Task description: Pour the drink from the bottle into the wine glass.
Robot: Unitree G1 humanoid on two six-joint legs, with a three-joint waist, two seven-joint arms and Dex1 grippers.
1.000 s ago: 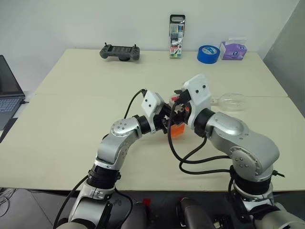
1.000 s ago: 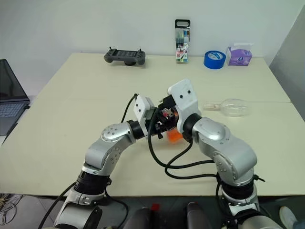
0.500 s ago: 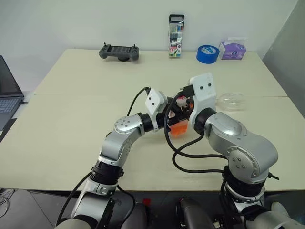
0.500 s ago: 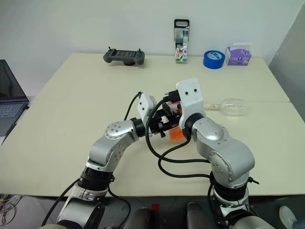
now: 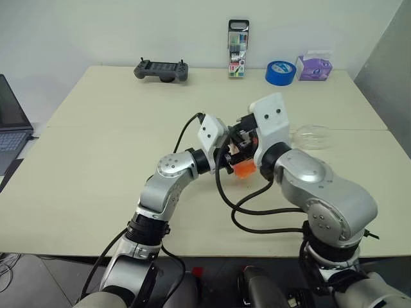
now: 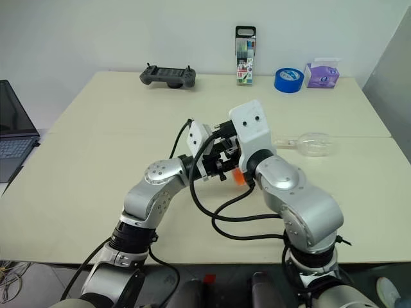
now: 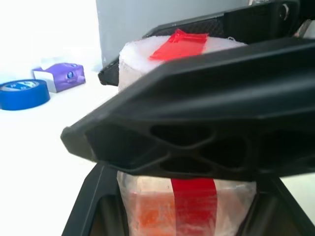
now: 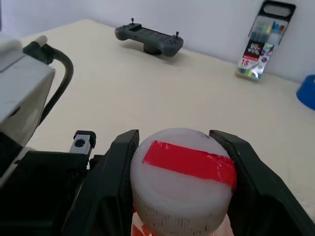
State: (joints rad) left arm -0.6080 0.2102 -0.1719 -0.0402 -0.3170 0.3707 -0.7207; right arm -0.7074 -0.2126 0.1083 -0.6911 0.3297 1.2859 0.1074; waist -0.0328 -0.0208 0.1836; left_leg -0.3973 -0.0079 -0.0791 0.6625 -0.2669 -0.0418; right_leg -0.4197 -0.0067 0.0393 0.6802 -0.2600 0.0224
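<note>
Left eye view: both arms meet above table point(image 5: 96, 147) centre; bottle point(image 5: 242, 168) with orange drink point(image 5: 243, 171) held between them, off surface. Wine glass point(image 5: 313, 136) lies on side, right of the arms.

Left wrist view: left gripper point(image 7: 197, 162) clamped on bottle body, below cap point(image 7: 177, 51).

Right wrist view: right gripper point(image 8: 183, 162), fingers point(image 8: 115, 167) flanking white cap with red strip, touching both sides. Game controller point(image 8: 149, 40) and marker pack point(image 8: 261, 42) at far edge.
</note>
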